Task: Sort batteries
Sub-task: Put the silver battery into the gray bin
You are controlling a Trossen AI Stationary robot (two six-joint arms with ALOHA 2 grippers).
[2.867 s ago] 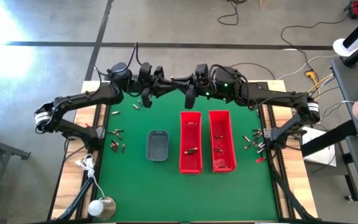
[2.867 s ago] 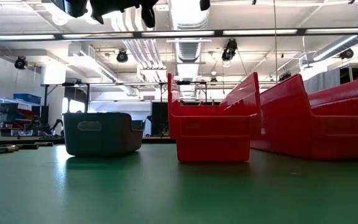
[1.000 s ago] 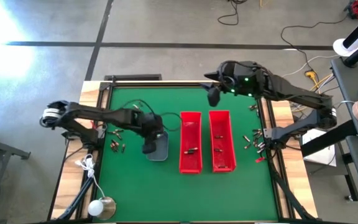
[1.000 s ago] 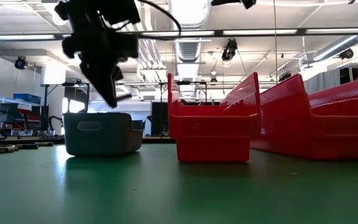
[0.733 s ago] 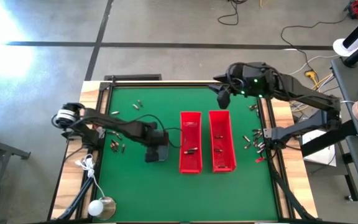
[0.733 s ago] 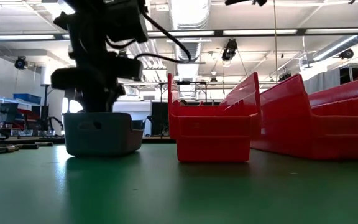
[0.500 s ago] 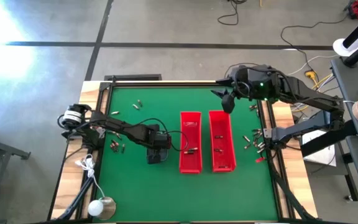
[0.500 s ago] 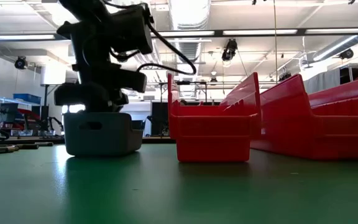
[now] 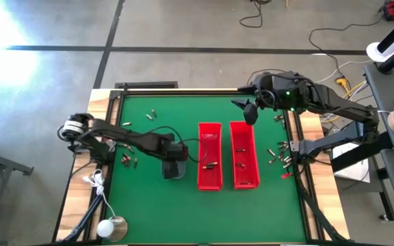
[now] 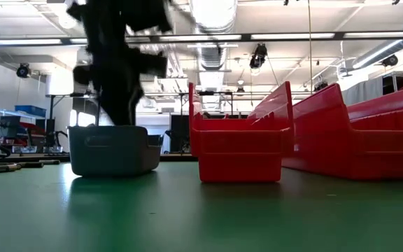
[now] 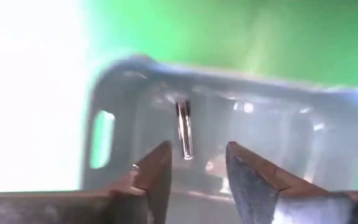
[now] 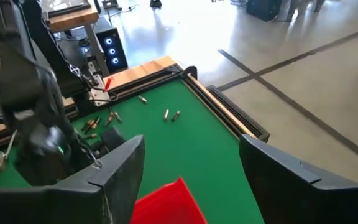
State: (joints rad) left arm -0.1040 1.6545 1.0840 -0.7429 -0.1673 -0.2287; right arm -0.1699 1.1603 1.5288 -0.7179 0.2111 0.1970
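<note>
My left gripper (image 9: 174,158) hangs over the small grey tray (image 9: 175,171), fingers pointing down and open (image 11: 199,146). A slim silvery battery (image 11: 184,129) shows inside the tray just beyond the fingertips, apart from them. My right gripper (image 9: 250,113) is raised above the far end of the right red bin (image 9: 243,154), open with nothing between its fingers (image 12: 191,140). Loose batteries lie in clusters at the table's left (image 9: 128,154), right (image 9: 279,154) and far left (image 9: 151,114). A few lie in the red bins (image 9: 211,165).
The two long red bins (image 10: 240,140) stand side by side right of the grey tray (image 10: 110,150). Wooden rails border the green mat (image 9: 149,205). A white cord and a round object (image 9: 111,227) lie at the near left corner. Open mat stretches along the near side.
My left gripper has gone from beyond the tray's far side toward the table's near edge until it hangs over the tray, and it has sunk toward it. My right gripper has drifted toward the table's right edge, then held still.
</note>
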